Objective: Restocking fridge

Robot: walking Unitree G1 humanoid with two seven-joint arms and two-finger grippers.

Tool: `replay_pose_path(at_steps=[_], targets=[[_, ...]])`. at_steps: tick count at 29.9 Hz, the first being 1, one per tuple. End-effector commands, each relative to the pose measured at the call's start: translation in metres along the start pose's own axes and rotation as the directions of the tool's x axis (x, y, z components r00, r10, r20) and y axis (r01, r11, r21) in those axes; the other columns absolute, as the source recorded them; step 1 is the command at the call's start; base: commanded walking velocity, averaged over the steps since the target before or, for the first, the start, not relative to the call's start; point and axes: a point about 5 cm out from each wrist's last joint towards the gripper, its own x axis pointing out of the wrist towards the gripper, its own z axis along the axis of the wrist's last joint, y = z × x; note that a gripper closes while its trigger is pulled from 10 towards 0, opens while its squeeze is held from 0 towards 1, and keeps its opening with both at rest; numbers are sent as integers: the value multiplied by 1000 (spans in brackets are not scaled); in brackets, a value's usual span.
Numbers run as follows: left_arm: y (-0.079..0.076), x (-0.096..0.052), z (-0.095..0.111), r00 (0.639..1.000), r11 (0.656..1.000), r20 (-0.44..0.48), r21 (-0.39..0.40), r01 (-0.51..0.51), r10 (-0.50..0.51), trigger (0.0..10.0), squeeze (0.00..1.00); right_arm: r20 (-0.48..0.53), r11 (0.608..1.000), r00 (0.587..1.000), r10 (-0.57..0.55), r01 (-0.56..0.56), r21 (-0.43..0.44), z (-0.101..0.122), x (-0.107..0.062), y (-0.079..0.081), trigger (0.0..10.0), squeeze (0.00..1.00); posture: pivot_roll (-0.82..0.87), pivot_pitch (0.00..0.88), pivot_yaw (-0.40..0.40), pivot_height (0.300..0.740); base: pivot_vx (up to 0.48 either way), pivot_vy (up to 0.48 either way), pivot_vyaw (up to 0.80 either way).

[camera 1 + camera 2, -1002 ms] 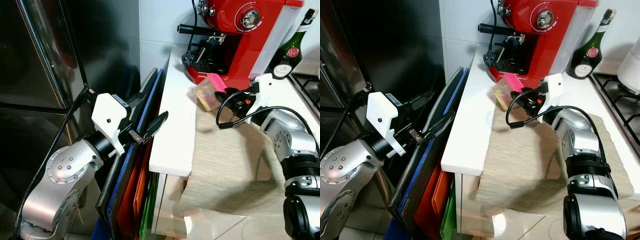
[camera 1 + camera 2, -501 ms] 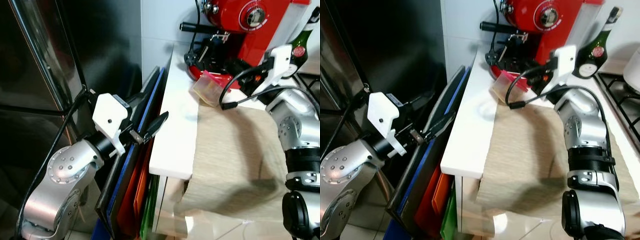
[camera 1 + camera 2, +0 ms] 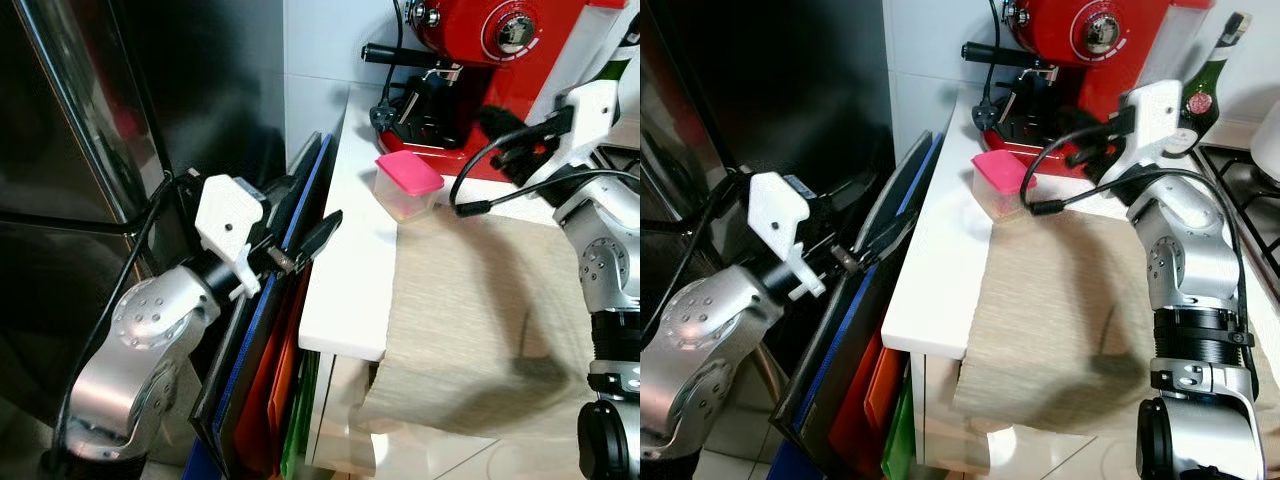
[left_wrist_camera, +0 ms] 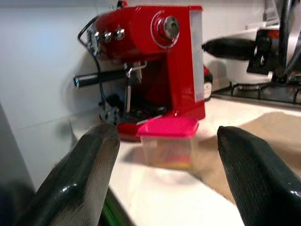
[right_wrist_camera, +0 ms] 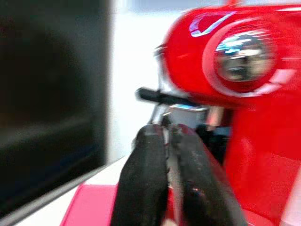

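So the thing we care about here is the small clear food container [image 3: 408, 187] with the pink lid, sitting upright on the white countertop [image 3: 350, 290], right at the back corner of the beige placemat [image 3: 470, 320] and just in front of the red espresso machine [image 3: 480, 60]. Nothing's holding it. Our right gripper [image 3: 500, 122] is up in the air beside the container, in front of the espresso machine's base, and from the wrist camera its two black fingers [image 5: 150, 183] are pressed together with basically no gap, pinching nothing. Our left gripper [image 3: 312, 240] is off the counter's left edge, hanging well above the countertop's height, and its fingers [image 4: 94, 160] are spread wide apart, pointing across the counter so that the container sits framed between them from the wrist view, well away from the tips. Below and behind that arm there's a stack of flat boards or trays [image 3: 270, 390] (dark, blue, orange, green) standing on edge in the gap between the counter and the dark steel fridge [image 3: 90, 130]. Further back on the right we can see a green bottle [image 3: 1205, 85] next to the machine, and a bit of the gas hob [image 3: 1250, 190] at the edge.
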Motion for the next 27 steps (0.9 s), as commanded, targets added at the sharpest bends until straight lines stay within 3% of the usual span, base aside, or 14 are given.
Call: replay_pose_path(at_steps=[1, 5, 7, 12, 18, 21, 22, 26, 27], targets=[[2, 5, 1, 1000, 1000, 13, 17, 4, -5, 10000, 0, 5, 998, 998, -58, 58, 7, -4, -4, -1, 10000, 1000, 61, 0, -13, 740, 0, 0, 0], [16, 22, 1, 996, 996, 31, 28, -86, 86, 10000, 0, 11, 977, 977, -213, 213, -14, -28, -22, 15, 10000, 1000, 11, 0, 19, 740, 0, 0, 0], [19, 25, 0, 993, 993, 33, 31, -111, 110, 10000, 0, 9, 972, 972, -234, 234, -27, -32, -25, 19, 10000, 1000, 7, 0, 21, 740, 0, 0, 0], [25, 36, -13, 978, 976, 30, -72, -204, 207, 10000, 0, -76, 950, 947, -312, 308, -54, -61, -45, 40, 10000, 1000, -45, 0, 44, 740, 0, 0, 0], [22, 42, -24, 974, 967, 34, -132, -217, 223, 10000, 0, -57, 941, 940, -335, 331, -68, -61, -50, 43, 10000, 1000, -65, 0, 33, 740, 0, 0, 0], [25, 47, -26, 979, 974, 43, -124, -192, 198, 10000, 0, -42, 944, 945, -323, 319, -79, -58, -48, 45, 10000, 1000, -59, 0, 23, 740, 0, 0, 0], [32, 54, -27, 985, 982, 39, -94, -162, 166, 10000, 0, -37, 949, 951, -308, 304, -88, -56, -46, 47, 10000, 1000, -51, 0, 14, 740, 0, 0, 0], [49, 58, -29, 985, 981, 23, -95, -169, 172, 10000, 0, -33, 955, 960, -279, 274, -111, -54, -43, 53, 10000, 1000, -58, 0, 22, 740, 0, 0, 0], [56, 61, -36, 984, 978, -22, -107, -178, 177, 10000, 0, -12, 961, 967, -254, 251, -121, -51, -42, 59, 10000, 145, -64, 0, 29, 740, 0, 0, 0]])
